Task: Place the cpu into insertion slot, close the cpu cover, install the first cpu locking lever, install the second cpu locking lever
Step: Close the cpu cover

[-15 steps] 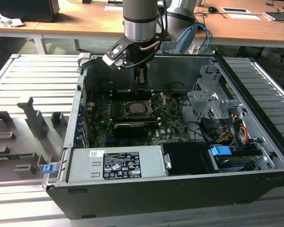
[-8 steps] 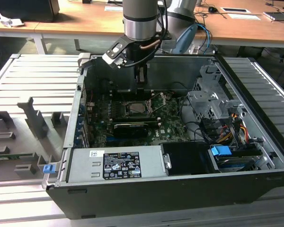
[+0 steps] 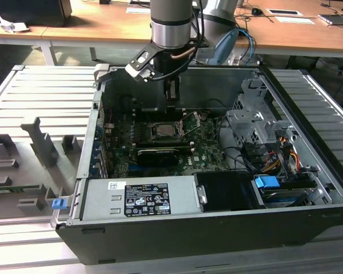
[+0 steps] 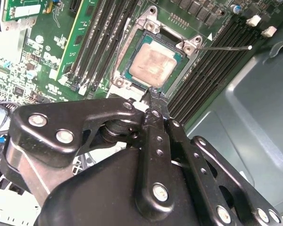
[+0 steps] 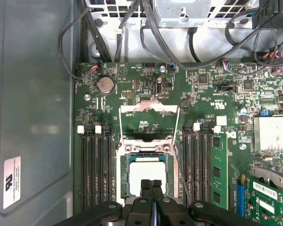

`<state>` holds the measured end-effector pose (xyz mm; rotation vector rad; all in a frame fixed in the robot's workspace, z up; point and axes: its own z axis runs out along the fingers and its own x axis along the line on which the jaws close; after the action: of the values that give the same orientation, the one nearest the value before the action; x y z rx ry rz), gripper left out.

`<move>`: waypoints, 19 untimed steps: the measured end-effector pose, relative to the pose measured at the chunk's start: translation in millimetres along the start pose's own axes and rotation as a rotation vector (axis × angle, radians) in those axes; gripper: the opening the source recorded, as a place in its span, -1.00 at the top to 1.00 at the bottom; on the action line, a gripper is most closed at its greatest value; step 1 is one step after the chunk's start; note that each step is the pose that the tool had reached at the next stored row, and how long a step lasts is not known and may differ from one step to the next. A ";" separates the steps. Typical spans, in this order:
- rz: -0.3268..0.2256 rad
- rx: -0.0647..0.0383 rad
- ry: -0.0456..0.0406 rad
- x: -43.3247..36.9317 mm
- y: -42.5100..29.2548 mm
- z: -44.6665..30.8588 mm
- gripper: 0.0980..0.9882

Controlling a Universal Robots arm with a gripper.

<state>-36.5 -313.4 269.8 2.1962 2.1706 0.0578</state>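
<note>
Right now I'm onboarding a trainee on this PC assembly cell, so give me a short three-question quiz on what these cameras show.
1. True or false: the cpu lies in the insertion slot.
2. Pick one: the cpu cover is A) shut over the chip, B) swung open, C) held by the arm.
3. Fill in: the jaws of the gripper, poised above the cpu, are ____ (open or shut).

Key: 1 true; 2 B; 3 shut, with nothing between them.

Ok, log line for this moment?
cpu: in insertion slot | cpu cover: open | gripper: jaws shut, empty, above cpu
</note>
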 end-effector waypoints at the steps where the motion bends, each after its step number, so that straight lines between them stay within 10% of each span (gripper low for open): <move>1: 0.000 0.000 0.0000 0.0 1.5 0.1 0.98; 19: 0.000 0.002 -0.0031 0.6 17.2 -5.7 0.98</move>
<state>-19.7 -312.9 276.5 2.1954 2.1702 0.0525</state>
